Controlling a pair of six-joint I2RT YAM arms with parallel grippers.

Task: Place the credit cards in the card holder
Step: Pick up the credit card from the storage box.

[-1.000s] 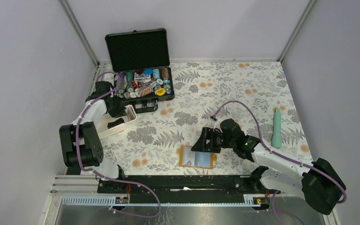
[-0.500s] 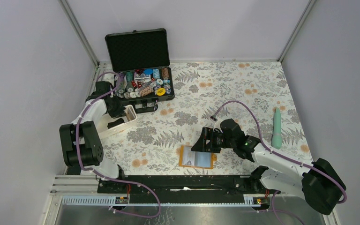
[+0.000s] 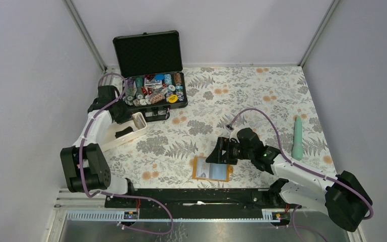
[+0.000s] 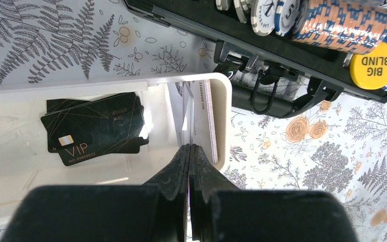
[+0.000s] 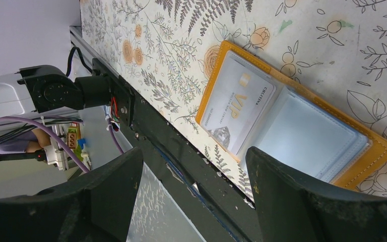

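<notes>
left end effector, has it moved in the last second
Yes, slightly: the left end effector, shut on a card, rose.

Your two arms are the same build: the left arm (image 3: pixel 97 126) and the right arm (image 3: pixel 302 176) both wear smooth white shells on the long links, with chunky black housings at the joints (the boxy ones near the bases really stand out). A purple cable (image 3: pixel 258 113) arcs off the right one, and a second purple lead (image 3: pixel 110 75) runs along the left. You've got a tiny green light (image 3: pixel 264 155) glowing on the right forearm. The left gripper (image 4: pixel 189 147) and right gripper (image 5: pixel 194 156) are matte black, with tapered fingers (image 5: pixel 282 201).
</notes>
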